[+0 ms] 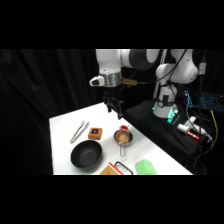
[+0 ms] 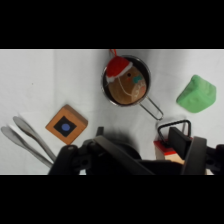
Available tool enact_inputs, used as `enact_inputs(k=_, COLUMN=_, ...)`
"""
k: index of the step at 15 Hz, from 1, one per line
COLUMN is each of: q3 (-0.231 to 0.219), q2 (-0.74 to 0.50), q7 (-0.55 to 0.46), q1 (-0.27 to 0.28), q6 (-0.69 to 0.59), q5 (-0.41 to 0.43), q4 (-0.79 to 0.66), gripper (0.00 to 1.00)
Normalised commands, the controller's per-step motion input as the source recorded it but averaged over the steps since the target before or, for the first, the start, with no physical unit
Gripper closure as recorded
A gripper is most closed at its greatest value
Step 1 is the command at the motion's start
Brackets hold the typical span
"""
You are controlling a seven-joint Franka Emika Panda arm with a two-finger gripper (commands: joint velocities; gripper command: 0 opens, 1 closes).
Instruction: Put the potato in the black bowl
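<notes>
No legible text, label or number anywhere

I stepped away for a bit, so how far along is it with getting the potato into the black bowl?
Nothing looks done yet. The potato sits inside the small steel cup, and the black bowl holds nothing. In hand: the gripper hangs above the table near the cup, carrying nothing. Left: descend, grasp the potato, lift it out, carry it to the bowl and release.

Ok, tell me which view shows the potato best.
The wrist view: it looks straight down on the potato sitting in the metal cup. The side view shows only a small tan patch inside the cup.
</notes>
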Motion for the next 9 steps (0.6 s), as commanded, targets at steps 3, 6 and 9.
enact_inputs(k=3, q3=0.006, q2=-0.02, q7=-0.01, q1=-0.016, q6=0.03, q5=0.028, q4=-0.04, gripper=0.0)
enact_inputs(k=6, q3=-0.006, q2=-0.09, q7=-0.07, q1=-0.029, q6=0.17, q5=0.051, q4=-0.22, gripper=0.0)
enact_inputs(k=9, q3=-0.009, q2=-0.16, q7=-0.1, q1=-0.032, q6=0.37, q5=0.094, q4=-0.37, gripper=0.0)
